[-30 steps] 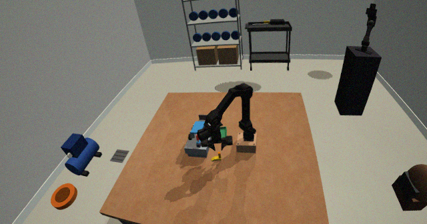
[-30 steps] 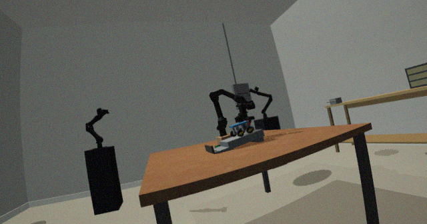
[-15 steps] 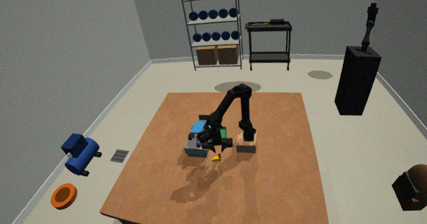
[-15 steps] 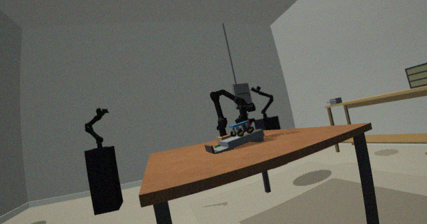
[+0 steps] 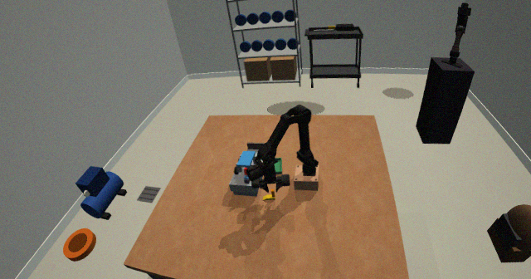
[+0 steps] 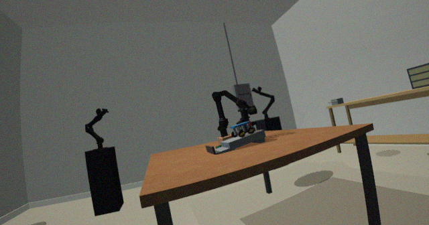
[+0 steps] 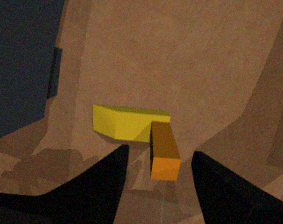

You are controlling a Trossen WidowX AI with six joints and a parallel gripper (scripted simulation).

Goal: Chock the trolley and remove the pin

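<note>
The yellow chock (image 5: 270, 196) (image 7: 125, 123) with its orange handle (image 7: 165, 152) lies on the table just off the ramp's near end. My gripper (image 5: 275, 184) (image 7: 160, 154) hangs right above it, partly open and empty, with the handle showing between the two fingertips in the wrist view. The blue-topped trolley (image 5: 246, 159) (image 6: 242, 127) stands on the grey ramp (image 5: 241, 185) (image 6: 244, 139). The red-headed stop pin (image 5: 246, 172) sits in place by the trolley. The green tray (image 5: 278, 164) lies behind my arm and is mostly hidden.
My arm's base stands on a wooden block (image 5: 306, 179) right of the ramp. All of this rests on the brown table (image 5: 332, 229) (image 6: 201, 171). Shelves, a cart and other arms on pedestals stand far off on the floor.
</note>
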